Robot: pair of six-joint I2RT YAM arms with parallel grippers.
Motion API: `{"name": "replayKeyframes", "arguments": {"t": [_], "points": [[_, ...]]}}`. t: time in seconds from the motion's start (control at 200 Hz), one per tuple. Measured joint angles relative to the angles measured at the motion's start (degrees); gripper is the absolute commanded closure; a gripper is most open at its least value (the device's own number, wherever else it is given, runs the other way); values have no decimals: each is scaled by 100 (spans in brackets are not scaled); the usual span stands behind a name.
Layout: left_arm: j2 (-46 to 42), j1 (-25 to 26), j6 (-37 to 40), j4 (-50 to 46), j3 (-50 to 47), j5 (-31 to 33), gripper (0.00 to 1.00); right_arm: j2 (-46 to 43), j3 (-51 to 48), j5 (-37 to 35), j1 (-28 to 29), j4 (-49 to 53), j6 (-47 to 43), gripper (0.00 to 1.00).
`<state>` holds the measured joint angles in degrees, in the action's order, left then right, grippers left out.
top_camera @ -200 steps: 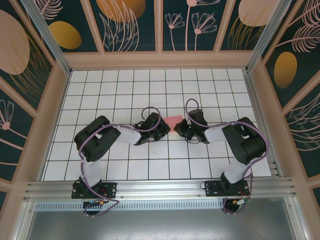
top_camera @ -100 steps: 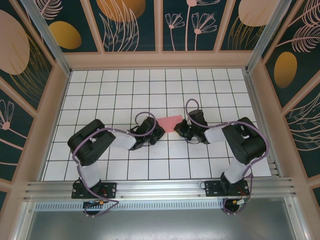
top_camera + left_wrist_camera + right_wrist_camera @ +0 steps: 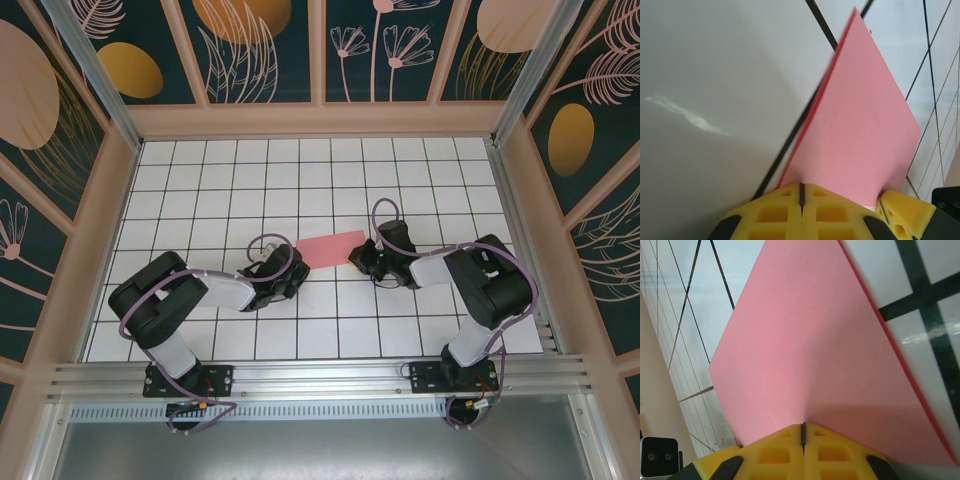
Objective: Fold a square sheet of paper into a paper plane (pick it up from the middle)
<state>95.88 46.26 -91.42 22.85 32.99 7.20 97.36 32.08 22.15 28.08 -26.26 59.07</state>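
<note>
Paper, the square sheet of paper, lies folded flat at mid-desk between both claws. Left claw is closed, tips at its lower-left corner; right claw is closed at its right edge.

Lab test cell: gridded table, patterned walls
</note>
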Motion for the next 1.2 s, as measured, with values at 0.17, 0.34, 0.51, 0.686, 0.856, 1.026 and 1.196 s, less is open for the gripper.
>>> {"name": "replayKeyframes", "arguments": {"t": [0.17, 0.34, 0.51, 0.686, 0.856, 1.026, 1.196], "points": [[-188, -122, -42, -90, -157, 72, 100, 0, 0, -2, 0, 0, 0, 100], [-369, -227, 190, -229, -203, 184, 100, 0, 0, 4, -24, 4, -2, 100], [-577, -247, 844, -70, -127, 181, 100, -4, 13, 13, -24, 24, -44, 100], [-393, -245, 1217, 520, 68, -203, 100, -44, 140, 22, -63, 291, -297, 100], [68, -245, 1327, 763, 334, -551, 100, -208, 243, 48, -94, 490, -603, 100], [382, -245, 1318, 763, 348, -713, 100, -356, 417, 74, 83, 463, -800, 100], [481, -245, 1292, 645, 348, -719, 100, -179, 688, 107, 354, 417, -817, 100]]}}
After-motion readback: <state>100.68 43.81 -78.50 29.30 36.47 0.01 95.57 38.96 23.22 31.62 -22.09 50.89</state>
